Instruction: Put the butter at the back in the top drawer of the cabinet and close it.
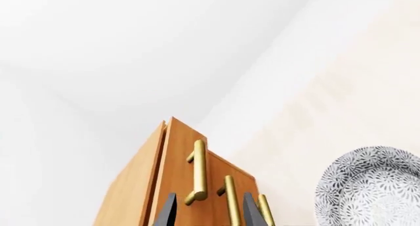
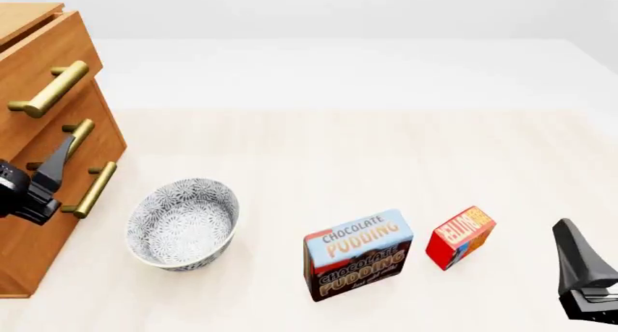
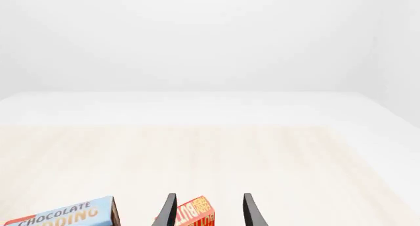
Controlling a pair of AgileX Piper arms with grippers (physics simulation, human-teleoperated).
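Top drawer (image 2: 43,68) all but shut, back butter inside.

A pale wood-grain surface (image 2: 319,151) runs back to a white border, with plain white walls (image 3: 196,39) behind, evenly lit.

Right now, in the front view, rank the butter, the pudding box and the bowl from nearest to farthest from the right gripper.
1. The butter: just left of the right gripper.
2. The pudding box: left of the butter, mid-table.
3. The bowl: farthest left, beside the cabinet.
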